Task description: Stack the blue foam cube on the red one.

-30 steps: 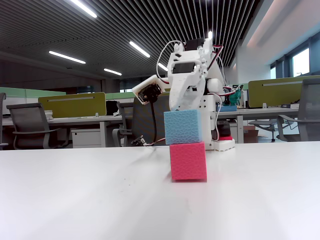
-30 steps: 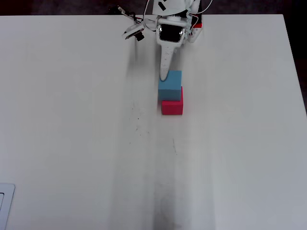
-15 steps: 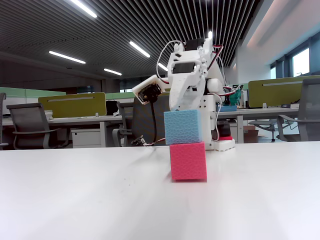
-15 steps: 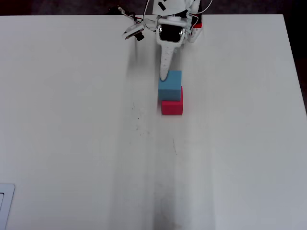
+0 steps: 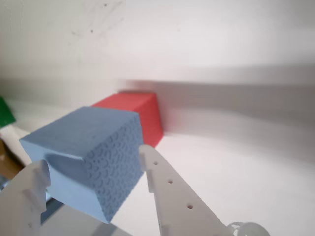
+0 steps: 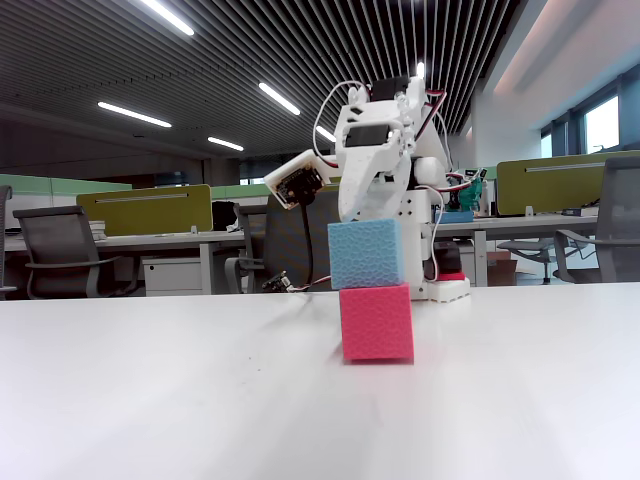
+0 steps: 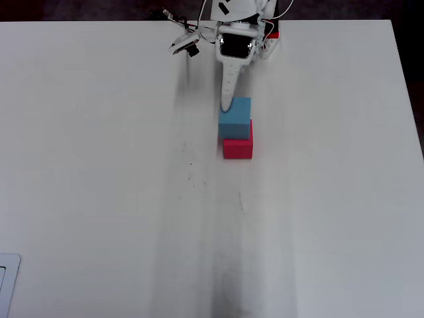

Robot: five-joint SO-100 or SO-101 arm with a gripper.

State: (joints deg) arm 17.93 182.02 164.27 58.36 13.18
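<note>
Though half-hidden, red cube [image 5: 137, 113] seemingly beneath.

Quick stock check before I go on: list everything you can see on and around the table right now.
Blue cube: one, sky blue, sitting on the red cube, shifted a little to the left in the fixed view.
Red cube: one, pinkish red, on the table under the blue cube.
Table: one, white, with a few small dark specks.
Office chairs and desks: several, grey chairs and olive dividers, behind the table in the fixed view.
Arm: one, white, at the far table edge.
Tool: one, white, fingers on either side of the blue cube.
</note>
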